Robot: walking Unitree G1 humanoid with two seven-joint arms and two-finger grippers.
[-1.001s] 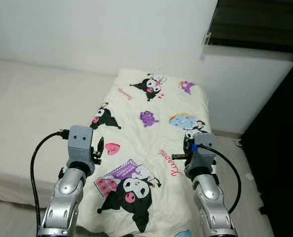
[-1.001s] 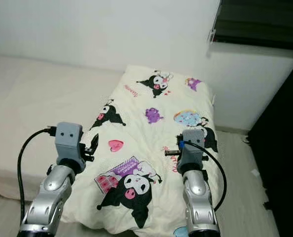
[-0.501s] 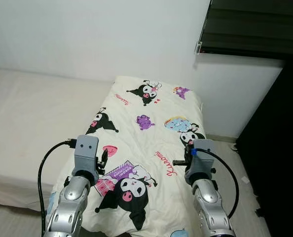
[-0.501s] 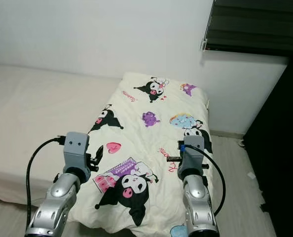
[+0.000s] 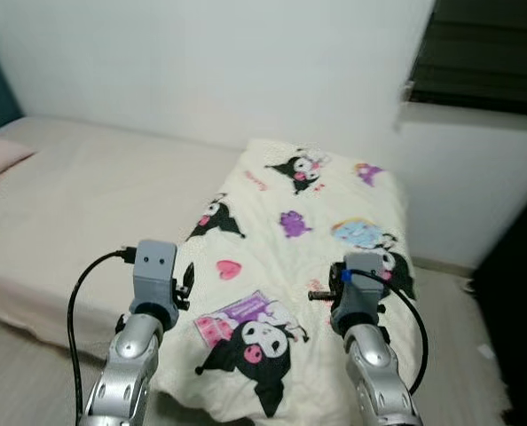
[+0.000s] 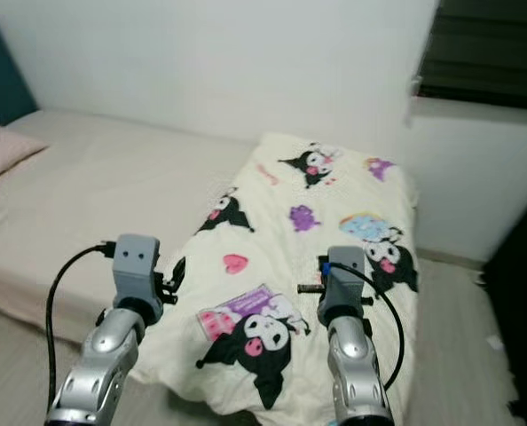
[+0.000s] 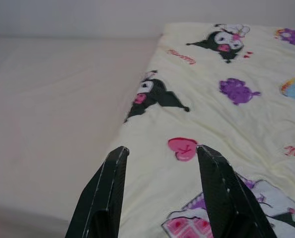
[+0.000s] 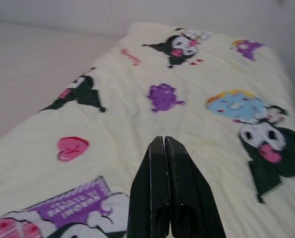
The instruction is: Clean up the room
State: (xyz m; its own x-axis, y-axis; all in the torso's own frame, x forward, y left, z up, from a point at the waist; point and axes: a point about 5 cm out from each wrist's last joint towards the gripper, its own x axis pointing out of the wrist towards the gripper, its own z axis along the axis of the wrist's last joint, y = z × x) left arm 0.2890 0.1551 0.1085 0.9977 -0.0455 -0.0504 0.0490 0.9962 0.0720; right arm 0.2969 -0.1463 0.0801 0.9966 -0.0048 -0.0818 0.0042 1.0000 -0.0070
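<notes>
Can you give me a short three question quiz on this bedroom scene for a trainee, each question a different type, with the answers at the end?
1. True or false: the left end effector has its fingers apart above the cartoon-print blanket.
2. Multiple choice: the right end effector is A) shut on a pink cushion, B) shut with nothing held, C) wide open.
3. Fill in: the blanket covers the end of the bed nearest the ______ on the wall.

Key
1. True.
2. B: its two fingers are pressed together, empty, over the blanket.
3. Dark window blind.
</notes>
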